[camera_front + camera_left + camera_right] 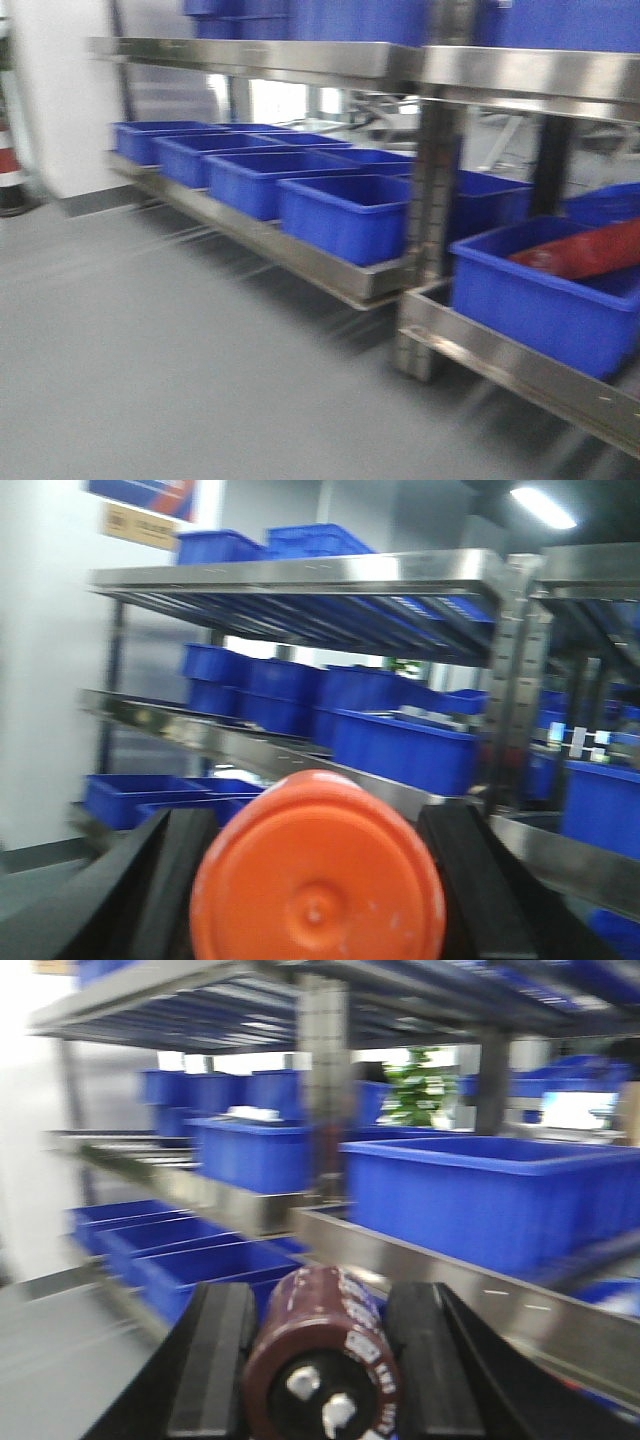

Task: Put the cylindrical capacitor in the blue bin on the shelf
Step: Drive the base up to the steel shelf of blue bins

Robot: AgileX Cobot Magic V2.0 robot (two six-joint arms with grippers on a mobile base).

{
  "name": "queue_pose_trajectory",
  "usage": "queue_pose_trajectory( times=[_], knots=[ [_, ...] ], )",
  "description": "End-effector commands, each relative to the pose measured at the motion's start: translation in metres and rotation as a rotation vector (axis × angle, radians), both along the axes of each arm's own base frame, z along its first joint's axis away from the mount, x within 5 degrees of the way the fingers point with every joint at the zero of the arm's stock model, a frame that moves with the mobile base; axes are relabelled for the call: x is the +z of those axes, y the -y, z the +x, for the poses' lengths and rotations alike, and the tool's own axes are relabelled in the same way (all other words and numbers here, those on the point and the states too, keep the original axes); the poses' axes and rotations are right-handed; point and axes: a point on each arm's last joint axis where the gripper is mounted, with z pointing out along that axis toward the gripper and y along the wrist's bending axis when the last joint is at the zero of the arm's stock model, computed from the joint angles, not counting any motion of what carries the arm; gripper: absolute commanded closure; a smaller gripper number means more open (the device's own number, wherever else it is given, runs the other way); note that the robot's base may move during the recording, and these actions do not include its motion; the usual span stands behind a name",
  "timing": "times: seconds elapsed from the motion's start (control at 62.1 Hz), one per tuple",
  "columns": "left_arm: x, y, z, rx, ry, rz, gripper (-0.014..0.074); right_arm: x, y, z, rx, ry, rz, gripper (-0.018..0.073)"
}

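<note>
A: Right, capacitor position and heading?

B: Right wrist view. The cylindrical capacitor (322, 1355), maroon sleeve, sits between the right gripper's (318, 1305) fingers (215, 1355), which pinch it from both sides. Terminal end faces the camera. Long axis runs away from the lens, toward the shelf (420, 1260).

A: Left side?

B: Left gripper (318, 820): fingers (175, 880) pressed against an orange round-ended object (318, 875), flat end toward the camera.

A: Surroundings, obstructions?

B: All frames blurred. Front view: a row of blue bins (345, 215) on the lower tier behind the steel rail (280, 248). A steel upright (438, 200) splits two bays. The right-bay bin (540, 295) holds a red object (590, 250). Ahead of the capacitor comes the rail, then a blue bin (480, 1195) just beyond it.
</note>
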Motion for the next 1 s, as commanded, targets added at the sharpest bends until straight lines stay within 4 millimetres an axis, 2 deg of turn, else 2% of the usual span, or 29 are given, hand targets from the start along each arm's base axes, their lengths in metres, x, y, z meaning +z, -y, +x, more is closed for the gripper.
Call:
queue_pose_trajectory(
  times=[0.0,0.982],
  knots=[
    [0.0017,-0.0003,-0.0017,-0.001,0.022,-0.009,0.0708,0.0009,0.0003,0.0001,-0.004,0.016,0.003,0.0727],
    [0.0017,-0.0003,-0.0017,-0.001,0.022,-0.009,0.0708,0.0008,0.0003,0.0001,-0.004,0.014,0.003,0.0727]
  ],
)
